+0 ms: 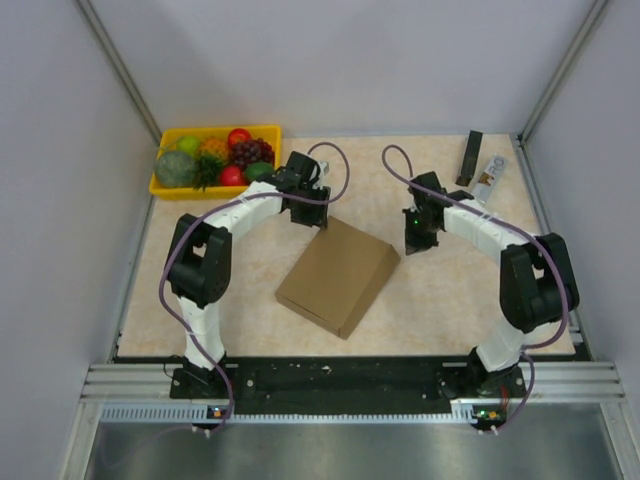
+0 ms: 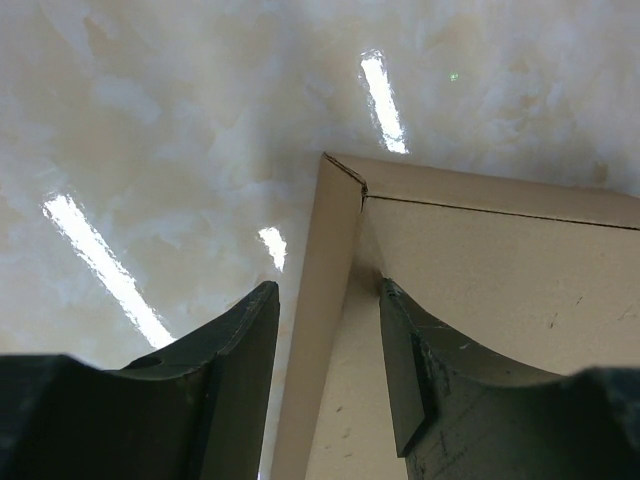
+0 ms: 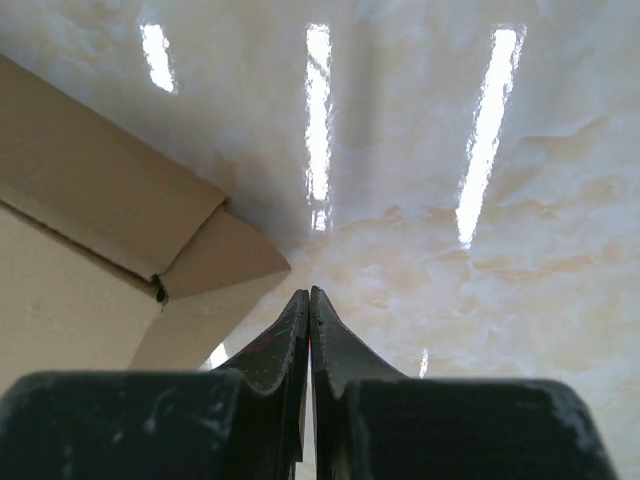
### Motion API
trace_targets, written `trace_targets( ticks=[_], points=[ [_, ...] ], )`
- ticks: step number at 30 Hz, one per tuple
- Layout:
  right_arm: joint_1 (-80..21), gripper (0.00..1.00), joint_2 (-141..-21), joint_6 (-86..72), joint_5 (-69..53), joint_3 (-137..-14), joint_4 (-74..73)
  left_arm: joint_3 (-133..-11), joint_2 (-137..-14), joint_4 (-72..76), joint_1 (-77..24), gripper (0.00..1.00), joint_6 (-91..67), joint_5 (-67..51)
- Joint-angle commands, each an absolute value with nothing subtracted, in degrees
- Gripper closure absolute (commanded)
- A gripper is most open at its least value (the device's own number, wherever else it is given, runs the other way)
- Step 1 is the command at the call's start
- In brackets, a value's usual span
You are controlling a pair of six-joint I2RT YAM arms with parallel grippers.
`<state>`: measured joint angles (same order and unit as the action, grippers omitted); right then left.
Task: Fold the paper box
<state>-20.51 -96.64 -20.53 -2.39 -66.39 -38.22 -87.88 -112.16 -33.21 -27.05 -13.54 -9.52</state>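
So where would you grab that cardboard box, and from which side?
Probably at its far corner, coming down from above. The box lies flat and its top looks too wide to span, but at that corner a narrow side strip meets the top in a thin edge. The left gripper hangs open there, straddling that strip.

Pale grey walls point(image 1: 340, 60) enclose beige marbled tabletop point(image 1: 440, 300); strip-light reflections point(image 3: 318, 110) streak glossy surface.

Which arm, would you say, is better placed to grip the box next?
Left: the left gripper stands open astride a corner edge of the box; the right gripper is shut over the table beside it.
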Motion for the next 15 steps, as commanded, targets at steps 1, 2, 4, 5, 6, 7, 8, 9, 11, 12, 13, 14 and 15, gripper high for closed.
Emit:
trace_targets(
  ticks=[1,2,4,5,6,7,8,9,11,12,13,14,15],
  points=[
    [-21.0,1.00,-91.1,-21.3,-4.1,-65.2,-40.1,-87.3,-112.9,-30.9,-27.2,0.50,-13.9,-11.0],
    [-21.3,1.00,-91.0,-22.0,-5.5,-64.9,-39.2,-87.4,-113.1,-30.9,-27.2,0.50,-14.1,-11.4],
    [-22.4,1.00,-91.8,-23.5,-7.2,-64.5,-38.1,-87.5,-113.4,-30.8,-27.2,0.51,-14.6,-12.6],
    [-22.7,1.00,-92.4,-24.2,-7.8,-64.4,-37.9,-87.5,-113.4,-30.8,-27.2,0.51,-14.7,-12.9],
    [-22.8,1.00,-92.8,-24.6,-8.7,-64.0,-36.7,-87.5,-113.4,-30.8,-27.2,0.52,-14.7,-13.0],
    [-22.9,1.00,-93.2,-25.7,-8.7,-63.7,-36.0,-87.4,-113.3,-30.8,-27.2,0.53,-14.7,-13.0],
    [-23.2,1.00,-93.3,-26.1,-8.6,-63.5,-35.2,-87.4,-113.2,-30.8,-27.2,0.53,-14.7,-13.0],
    [-23.2,1.00,-93.4,-26.5,-8.4,-63.0,-33.9,-87.3,-113.0,-30.8,-27.2,0.54,-14.7,-13.1],
    [-23.1,1.00,-93.7,-27.3,-8.1,-62.6,-32.5,-87.1,-113.0,-30.8,-27.3,0.56,-14.8,-13.7],
    [-23.1,1.00,-94.0,-27.7,-8.7,-62.2,-31.9,-87.1,-113.0,-30.8,-27.5,0.57,-14.7,-14.0],
    [-23.1,1.00,-94.1,-28.3,-8.8,-62.1,-30.5,-87.1,-113.2,-30.8,-27.6,0.57,-14.7,-14.4],
    [-23.1,1.00,-94.5,-28.6,-8.7,-61.9,-29.7,-87.2,-113.3,-30.8,-27.7,0.58,-14.8,-14.6],
    [-23.1,1.00,-94.8,-28.8,-9.1,-61.5,-28.7,-87.2,-113.4,-30.8,-27.9,0.58,-14.8,-14.9]
  ],
)
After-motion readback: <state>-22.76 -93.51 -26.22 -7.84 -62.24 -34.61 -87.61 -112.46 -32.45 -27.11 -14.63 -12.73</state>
